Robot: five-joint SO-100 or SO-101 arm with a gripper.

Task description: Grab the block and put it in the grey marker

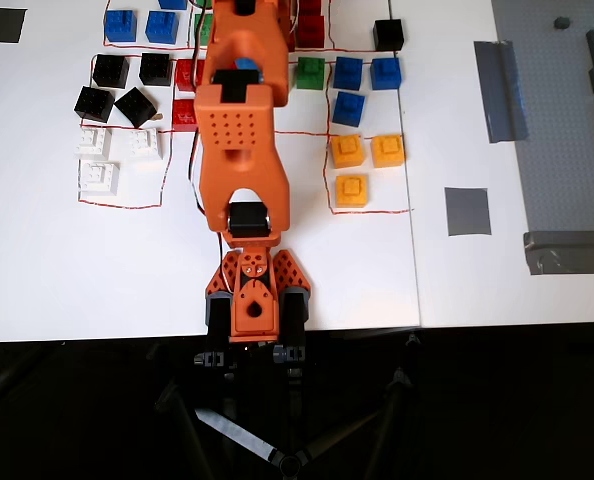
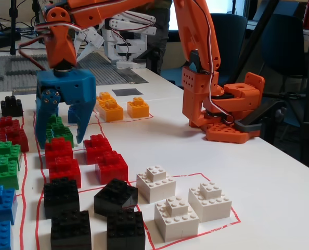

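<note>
In the fixed view my blue gripper [image 2: 60, 139] is open and points straight down. Its two fingers stand on either side of a green block [image 2: 59, 131] in the green group, their tips close to the table. More green bricks [image 2: 5, 152] lie to the left. In the overhead view the orange arm [image 1: 239, 130] covers the gripper; green bricks show beside it on the right [image 1: 310, 72] and at the top [image 1: 204, 28]. The grey marker [image 1: 467, 211] is a small square patch to the right of the yellow bricks, also seen far back in the fixed view [image 2: 129, 92].
Red [image 2: 66, 156], black [image 2: 62, 197], white [image 2: 155, 182], blue [image 1: 349, 72] and yellow [image 1: 349, 150] bricks sit in red-outlined groups around the gripper. A long grey tape strip [image 1: 499, 90] and a grey studded baseplate [image 1: 557, 130] lie at the right. The arm's base [image 1: 247, 300] stands at the front edge.
</note>
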